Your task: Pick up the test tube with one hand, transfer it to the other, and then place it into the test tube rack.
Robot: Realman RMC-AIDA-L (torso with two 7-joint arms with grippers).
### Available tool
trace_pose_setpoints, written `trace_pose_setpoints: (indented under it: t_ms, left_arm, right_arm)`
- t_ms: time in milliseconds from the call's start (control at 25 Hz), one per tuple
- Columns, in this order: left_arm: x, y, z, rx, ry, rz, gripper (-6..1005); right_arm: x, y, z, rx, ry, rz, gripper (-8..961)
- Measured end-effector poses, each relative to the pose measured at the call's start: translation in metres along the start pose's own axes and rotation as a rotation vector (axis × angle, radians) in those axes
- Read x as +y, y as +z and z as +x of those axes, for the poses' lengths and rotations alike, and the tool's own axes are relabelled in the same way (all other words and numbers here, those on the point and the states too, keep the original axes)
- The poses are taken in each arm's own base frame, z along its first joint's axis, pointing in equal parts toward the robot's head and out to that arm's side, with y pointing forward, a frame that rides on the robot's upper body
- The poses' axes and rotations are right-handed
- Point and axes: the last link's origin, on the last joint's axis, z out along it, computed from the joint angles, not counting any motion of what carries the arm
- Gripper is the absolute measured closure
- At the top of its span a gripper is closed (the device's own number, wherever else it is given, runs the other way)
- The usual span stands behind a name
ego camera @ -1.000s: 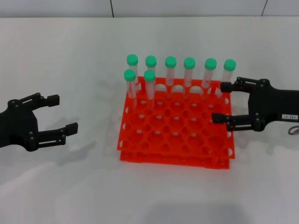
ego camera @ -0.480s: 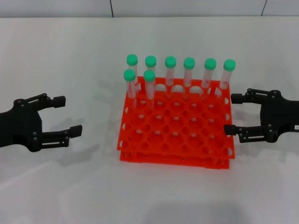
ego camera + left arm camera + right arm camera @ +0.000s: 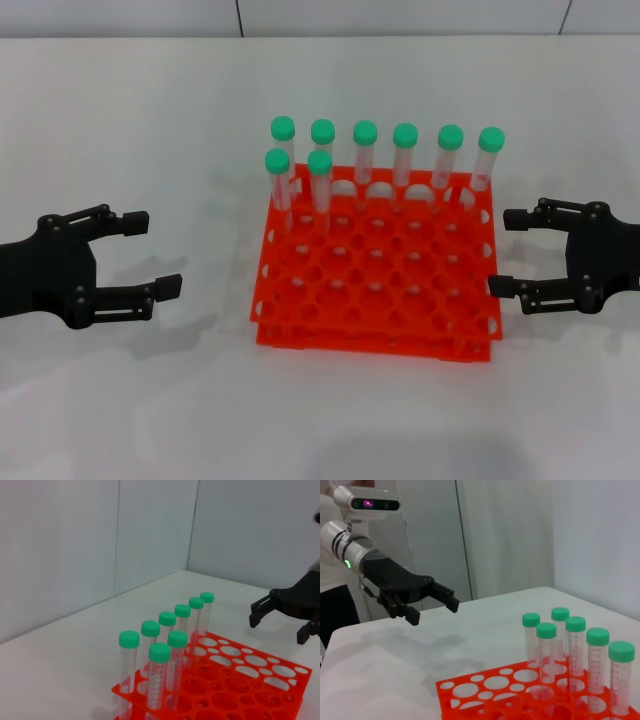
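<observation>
- I count eight green-capped tubes upright in the test tube rack (image 3: 375,265): six along its far row, two more in the next row at the left end.
- The test tube (image 3: 487,160) at the far right corner is slim clear plastic with a rounded green cap, same as its neighbours.
- Rack is bright orange-red, two tiers, on the white counter (image 3: 130,410).
- Right hand (image 3: 510,251) is just beside the rack's right edge, fingers spread, holding nothing.
- Left hand (image 3: 151,252) is well left of the rack, open too, nothing in it.
</observation>
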Motion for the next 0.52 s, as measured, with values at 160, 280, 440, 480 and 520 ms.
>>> trace_pose_setpoints:
  t_ms: [160,280,440,480,520]
  left_arm:
    - [-0.0003,0.0006,0.0007,0.000,0.002,-0.001,105]
    - [-0.0002,0.0012,0.0009,0.001,0.002,-0.002,105]
    - [0.0003,0.0012,0.0002,0.001,0.000,-0.002,105]
    - [0.0004,0.0012,0.0001,0.001,0.000,-0.002,105]
    - [0.0004,0.0012,0.0000,0.001,-0.001,-0.002,105]
  right_arm:
    - [0.0010,0.0007,0.0006,-0.002,-0.001,-0.002,89]
    - [0.0015,0.0013,0.0010,-0.003,-0.001,-0.002,89]
    - [0.0014,0.0019,0.0014,-0.003,0.000,0.001,89]
    - [0.0014,0.0020,0.0015,-0.003,0.000,0.002,89]
    - [0.0015,0.0021,0.0015,-0.003,-0.001,0.001,89]
